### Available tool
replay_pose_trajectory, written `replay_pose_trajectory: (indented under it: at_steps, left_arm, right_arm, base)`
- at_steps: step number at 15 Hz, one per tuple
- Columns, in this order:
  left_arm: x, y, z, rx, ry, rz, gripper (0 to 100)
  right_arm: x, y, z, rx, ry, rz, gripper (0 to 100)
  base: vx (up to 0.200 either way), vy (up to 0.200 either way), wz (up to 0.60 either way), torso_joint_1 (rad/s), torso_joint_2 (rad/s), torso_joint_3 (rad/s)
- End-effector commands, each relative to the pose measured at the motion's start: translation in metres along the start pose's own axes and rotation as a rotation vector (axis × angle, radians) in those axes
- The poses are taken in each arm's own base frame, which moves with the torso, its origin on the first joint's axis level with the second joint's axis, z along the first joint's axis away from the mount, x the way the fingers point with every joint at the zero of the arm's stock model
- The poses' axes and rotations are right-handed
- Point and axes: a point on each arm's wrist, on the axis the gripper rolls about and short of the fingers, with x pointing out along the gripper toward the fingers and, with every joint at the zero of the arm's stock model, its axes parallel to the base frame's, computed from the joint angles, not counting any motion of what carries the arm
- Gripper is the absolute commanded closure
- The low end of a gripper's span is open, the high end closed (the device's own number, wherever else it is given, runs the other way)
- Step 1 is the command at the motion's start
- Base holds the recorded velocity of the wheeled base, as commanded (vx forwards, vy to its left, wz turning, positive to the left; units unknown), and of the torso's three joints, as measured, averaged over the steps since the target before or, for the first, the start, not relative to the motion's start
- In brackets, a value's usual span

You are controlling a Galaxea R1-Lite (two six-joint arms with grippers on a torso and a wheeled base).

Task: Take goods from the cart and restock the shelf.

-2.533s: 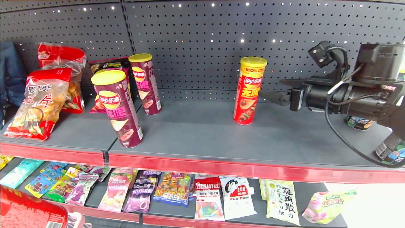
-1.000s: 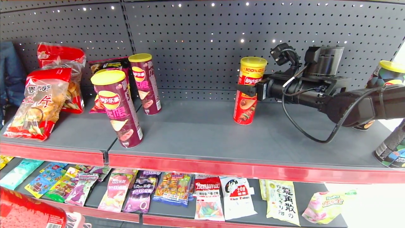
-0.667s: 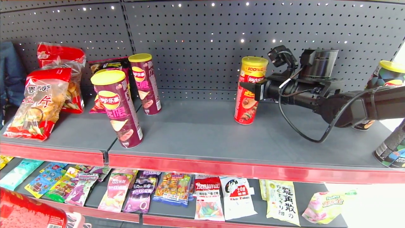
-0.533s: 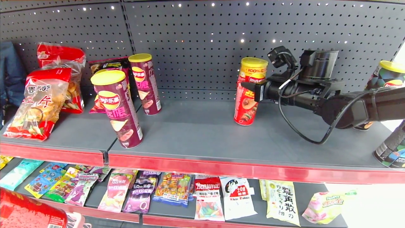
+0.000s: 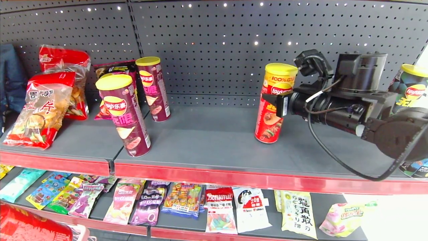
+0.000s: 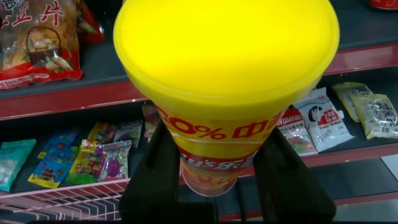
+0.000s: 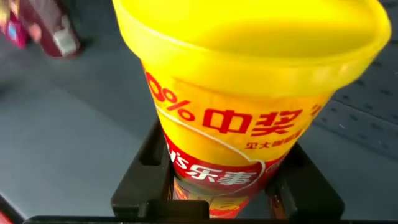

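A red chip can (image 5: 276, 100) with a yellow lid stands slightly tilted on the grey top shelf (image 5: 207, 140), right of centre. My right gripper (image 5: 271, 99) is shut on the can's upper half from the right. In the right wrist view the same can (image 7: 249, 93) sits between the black fingers (image 7: 143, 180). My left gripper (image 6: 211, 180) is shut on a second red can (image 6: 227, 62) with a yellow lid, held low in front of the shelves. That can shows in the head view's bottom left corner (image 5: 26, 227).
Two purple chip cans (image 5: 123, 113) (image 5: 153, 88) and snack bags (image 5: 43, 107) stand on the shelf's left part. A dark can (image 5: 409, 87) stands at the far right. Sachets (image 5: 217, 207) line the lower shelf. The cart's wire rim (image 6: 62, 199) is below.
My right gripper came in from the right, shut on the red can, and has drawn it rightward and toward the shelf's front edge. The left arm's can has barely shifted.
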Motion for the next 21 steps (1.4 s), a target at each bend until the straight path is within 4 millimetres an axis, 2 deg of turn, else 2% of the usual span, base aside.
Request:
replay_pose_trajectory:
  at_steps: [1, 3, 5, 7, 15, 21]
  left_arm:
    - [-0.001, 0.000, -0.001, 0.000, -0.003, 0.000, 100]
    - [-0.001, 0.000, -0.001, 0.000, -0.002, -0.002, 100]
    - [-0.001, 0.000, -0.001, 0.000, -0.003, -0.002, 100]
    - [-0.001, 0.000, -0.001, 0.000, -0.003, -0.002, 100]
    - [-0.001, 0.000, -0.001, 0.000, -0.005, -0.001, 100]
    - [-0.001, 0.000, -0.001, 0.000, -0.005, -0.001, 100]
  right_arm:
    - [-0.022, 0.010, 0.015, 0.020, -0.053, 0.001, 100]
    - [-0.030, 0.027, 0.014, 0.041, -0.045, -0.032, 100]
    - [-0.043, 0.043, 0.001, 0.034, -0.006, 0.018, 100]
    - [-0.045, 0.050, -0.008, 0.026, -0.006, 0.041, 100]
    - [-0.049, 0.050, -0.023, -0.016, 0.021, 0.037, 100]
    - [-0.054, 0.049, -0.022, -0.018, 0.016, 0.039, 100]
  base:
    - [0.000, 0.000, 0.00, 0.000, 0.00, 0.000]
    - [0.000, 0.000, 0.00, 0.000, 0.00, 0.000]
    - [0.000, 0.000, 0.00, 0.000, 0.00, 0.000]
    - [0.000, 0.000, 0.00, 0.000, 0.00, 0.000]
    - [0.000, 0.000, 0.00, 0.000, 0.00, 0.000]
    - [0.000, 0.000, 0.00, 0.000, 0.00, 0.000]
